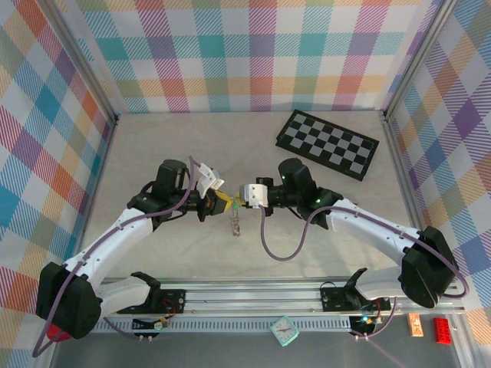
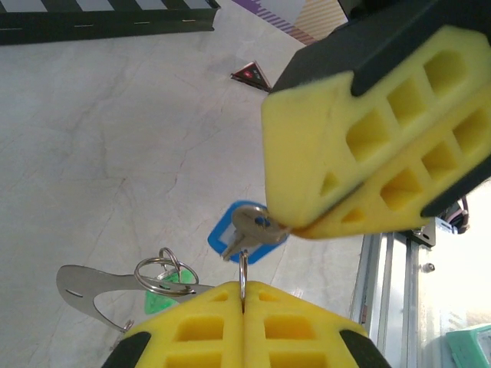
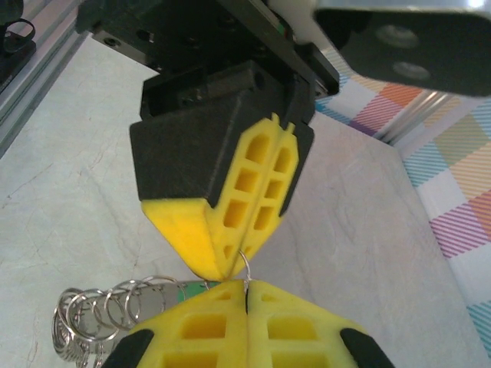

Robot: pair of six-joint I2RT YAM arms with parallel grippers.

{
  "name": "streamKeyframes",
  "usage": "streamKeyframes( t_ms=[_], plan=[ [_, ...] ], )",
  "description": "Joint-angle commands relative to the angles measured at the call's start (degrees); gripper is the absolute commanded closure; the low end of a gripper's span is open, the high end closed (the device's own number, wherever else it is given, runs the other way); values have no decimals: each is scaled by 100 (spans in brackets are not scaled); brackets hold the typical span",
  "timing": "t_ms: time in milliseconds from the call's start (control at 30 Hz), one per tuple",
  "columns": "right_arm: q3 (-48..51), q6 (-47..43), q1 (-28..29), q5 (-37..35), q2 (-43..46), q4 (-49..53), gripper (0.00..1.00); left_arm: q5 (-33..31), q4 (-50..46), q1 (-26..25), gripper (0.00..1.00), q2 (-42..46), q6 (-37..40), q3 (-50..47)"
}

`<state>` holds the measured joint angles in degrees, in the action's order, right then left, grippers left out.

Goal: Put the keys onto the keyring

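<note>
**Top view:** left tool (image 1: 222, 201) and right tool (image 1: 239, 202) meet tip to tip above the table (image 1: 153, 153).

**Left wrist:** left tool is clenched on the thin keyring (image 2: 242, 272). Right tool pinches a blue-headed key (image 2: 247, 230). A green-headed key (image 2: 157, 300) hangs above the table.

**Right wrist:** a cluster of silvery rings (image 3: 96, 316) lies at lower left.

left gripper (image 1: 222, 200) and right gripper (image 1: 238, 203) tip to tip, arms inward, jaws tight together

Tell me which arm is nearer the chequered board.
Right. The right arm lies just off the chequered board's near edge; the left arm lies well left of it.
</note>
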<state>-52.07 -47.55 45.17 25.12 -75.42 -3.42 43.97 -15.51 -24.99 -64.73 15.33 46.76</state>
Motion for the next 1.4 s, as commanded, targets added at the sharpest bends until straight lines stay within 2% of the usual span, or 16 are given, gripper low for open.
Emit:
streamKeyframes(
  t_ms=[0,633,1367],
  plan=[
    [-21,-283,95,114,-76,-132,100,243,5,-32,100,-32,-77,191],
    [93,-624,229,-587,-59,-378,100,290,4,-32,100,-57,-70,206],
    [48,-693,229,-132,-43,54,100,190,-186,-32,100,-81,-83,247]
  ],
)
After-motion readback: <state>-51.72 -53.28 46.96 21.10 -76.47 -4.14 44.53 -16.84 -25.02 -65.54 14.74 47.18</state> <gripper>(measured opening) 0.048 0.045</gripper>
